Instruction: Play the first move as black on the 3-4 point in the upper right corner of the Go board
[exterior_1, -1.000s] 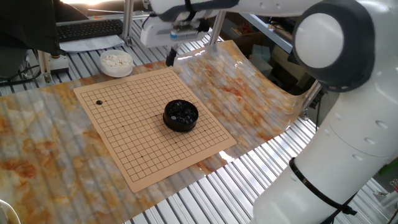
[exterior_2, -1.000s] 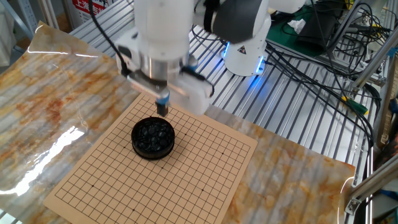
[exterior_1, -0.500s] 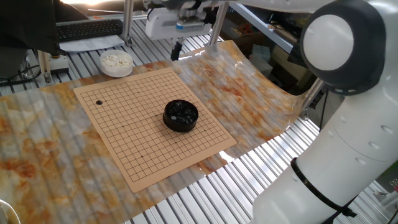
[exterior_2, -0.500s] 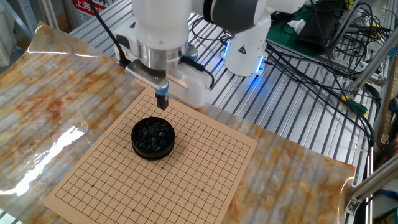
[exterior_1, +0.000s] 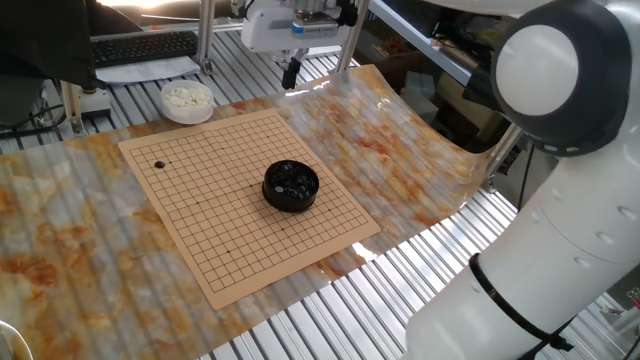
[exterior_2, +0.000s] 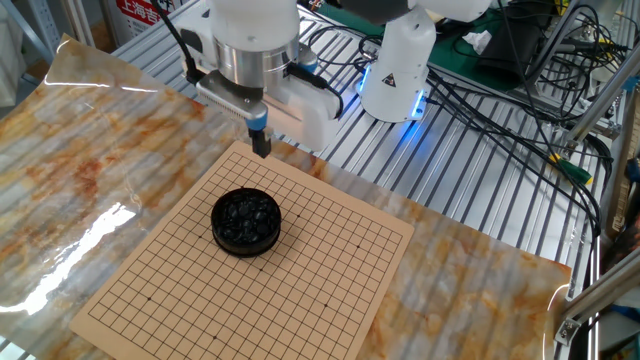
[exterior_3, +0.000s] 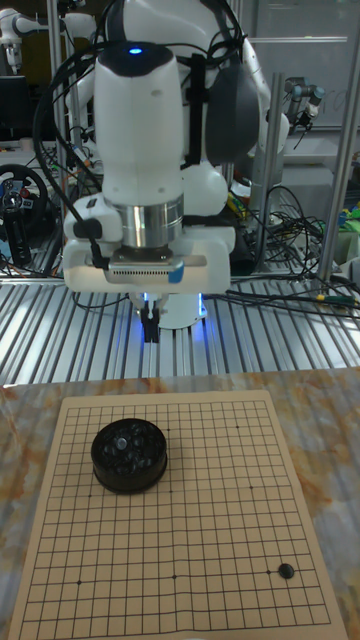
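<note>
1. Since a second ago the hand (exterior_1: 291, 73) has risen almost straight up; it now hangs high above the Go board, roughly over the black bowl.
2. Its two dark fingers point straight down and sit close together with nothing visible between them; the hand (exterior_2: 261, 145) looks closed and empty, though the gap is too small to be sure.
3. One black stone (exterior_1: 159, 165) lies on a grid crossing near the board corner closest to the white bowl (exterior_1: 187, 100), a few lines in from each adjoining edge.
4. In the tall fixed view the same stone (exterior_3: 285, 571) sits near the board's lower right corner, apart from everything else on the grid.
5. I cannot count the lines well enough to confirm the exact crossing.
6. A round black bowl (exterior_1: 291, 186) full of dark stones stands on the board, nearer its middle than its edges, well apart from the played stone.
7. The white bowl holds white stones and stands off the board on the slatted bench (exterior_1: 400, 290), beside the board's far corner.
8. The board rests flat on the marbled sheet, which covers most of the bench and curls up at one far edge.
</note>
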